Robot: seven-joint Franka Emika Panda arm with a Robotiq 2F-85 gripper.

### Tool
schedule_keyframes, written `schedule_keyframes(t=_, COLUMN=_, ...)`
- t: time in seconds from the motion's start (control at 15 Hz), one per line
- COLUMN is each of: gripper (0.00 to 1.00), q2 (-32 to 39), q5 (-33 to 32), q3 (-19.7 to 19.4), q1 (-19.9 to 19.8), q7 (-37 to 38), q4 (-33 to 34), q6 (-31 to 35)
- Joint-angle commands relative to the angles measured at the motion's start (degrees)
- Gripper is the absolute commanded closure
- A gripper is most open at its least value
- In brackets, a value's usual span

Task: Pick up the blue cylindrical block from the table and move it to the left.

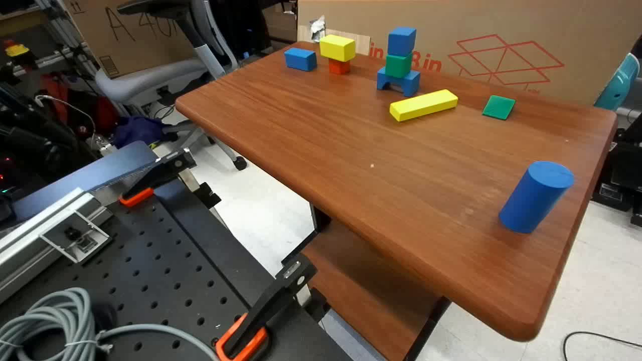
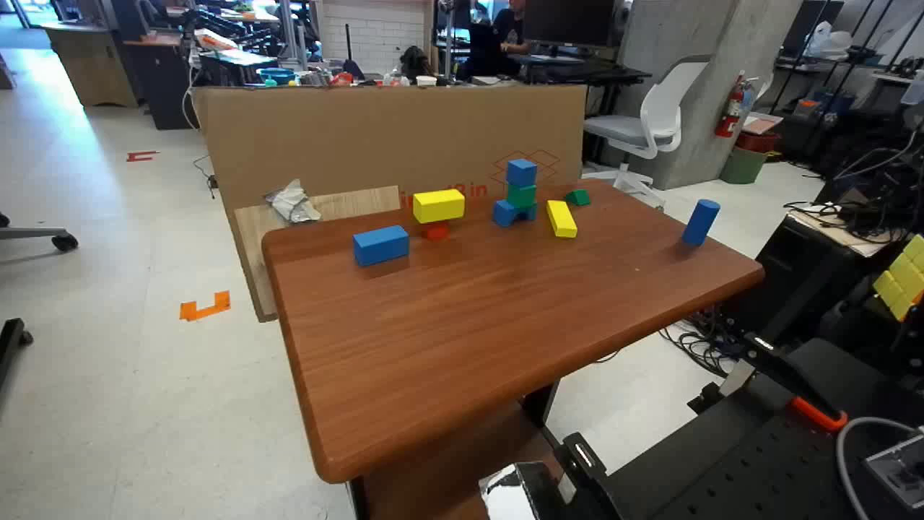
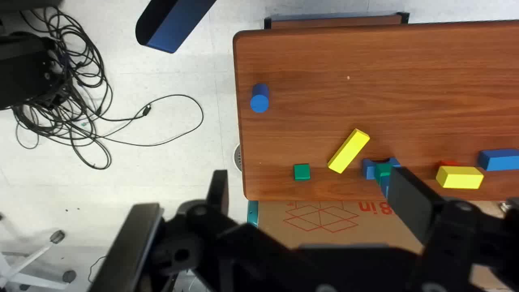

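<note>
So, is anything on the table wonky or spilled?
Nothing looks spilled. A bit odd: the short yellow block sits on a smaller red block, sticking out past it, so it looks top-heavy. The long yellow block lies slantwise to the edges of the table.

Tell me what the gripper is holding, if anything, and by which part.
Nothing: the gripper is open, and the blue cylindrical block stands on the table.

Glare streaks the far floor (image 2: 65, 130); soft shadows mark the table (image 2: 469, 325); the hand (image 3: 309, 178) looks blurred.
</note>
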Motion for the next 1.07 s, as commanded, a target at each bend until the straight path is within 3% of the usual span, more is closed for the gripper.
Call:
schedule_keyframes(t=0.0, gripper=0.0, q2=0.08, q5=0.23, q3=0.46, q1=-0.51, q7=-0.18, q4=0.19, q6=-0.17)
schedule_keyframes(t=0.6, gripper=0.0, q2=0.5, q5=0.52, q3=0.24, q1=-0.49, q7=-0.38, q4=-0.16, q6=-0.09)
schedule_keyframes(t=1.0, gripper=0.0, q2=1.19, q5=-0.05, q3=-0.69, q1=-1.6, q7=-0.62, q4=-6.51, q6=2.14)
